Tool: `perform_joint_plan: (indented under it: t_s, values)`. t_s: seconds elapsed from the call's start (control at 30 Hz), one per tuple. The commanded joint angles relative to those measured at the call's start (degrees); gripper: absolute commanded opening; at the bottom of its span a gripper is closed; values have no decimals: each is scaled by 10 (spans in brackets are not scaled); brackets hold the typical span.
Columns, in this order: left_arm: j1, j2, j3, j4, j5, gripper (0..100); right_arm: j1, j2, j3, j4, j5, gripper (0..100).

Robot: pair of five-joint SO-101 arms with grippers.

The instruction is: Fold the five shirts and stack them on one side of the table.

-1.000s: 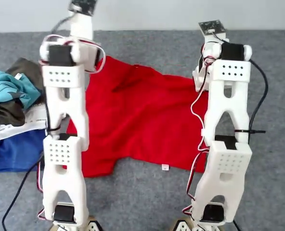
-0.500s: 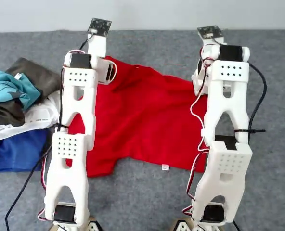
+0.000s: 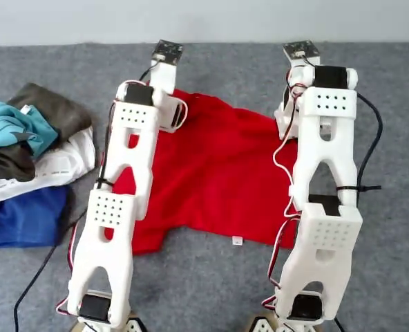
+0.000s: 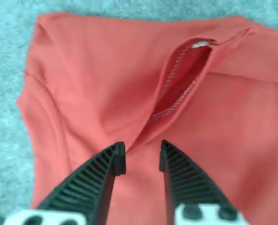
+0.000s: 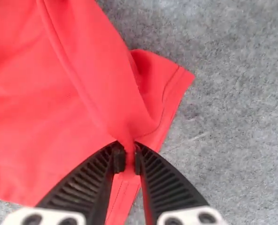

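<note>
Fingers (image 4: 104,173) of the left gripper (image 4: 139,155) stand a narrow gap apart and hold nothing. Those of the right gripper (image 5: 126,159) are pinched on a ridge of red cloth.

At the left edge of the grey felt-covered desk (image 3: 211,290) sits a loose heap of shirts (image 3: 25,152): teal and dark ones on top, a white one under them, a blue one nearest the front edge.

Beside it, mid-desk, the red cotton shirt (image 3: 218,173) lies spread flat under and between both arms. The left gripper hovers over its far left part, and the stitched neck opening (image 4: 181,79) lies just beyond the fingertips. The opening's long axis slants away from them rather than across the gap.

Toward the right, the right gripper holds the shirt at its bottom hem, near the cloth's far right corner.

The left arm is clearly nearer the collar. To grip there it would likely need to go forward a little and down.
</note>
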Motion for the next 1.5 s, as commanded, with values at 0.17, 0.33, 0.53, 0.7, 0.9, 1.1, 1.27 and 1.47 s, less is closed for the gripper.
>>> perform_joint_plan:
  t_s: [0.17, 0.33, 0.53, 0.7, 0.9, 1.1, 1.27, 1.47]
  values:
    - [-12, 41, -17, -22, 3, 127, 3, -36, 0, 22, -9, 9]
    - [-11, 56, -41, -40, 4, 126, 3, -36, 1, 18, -8, 9]
    - [-13, 59, -42, -46, 4, 126, 6, -36, 1, 18, -8, 9]
    - [-16, 63, -86, -47, 4, 126, 4, -35, 1, 18, -8, 9]
    - [-16, 69, -102, -55, 1, 126, 4, -35, 1, 18, -8, 9]
    - [-30, 112, -108, -97, 1, 126, 5, -35, 1, 18, -8, 9]
    - [-42, 121, -128, -97, 1, 97, 4, -35, 1, 18, -8, 9]
    - [-40, 122, -128, -99, 2, 14, 3, -35, 1, 18, -9, 9]
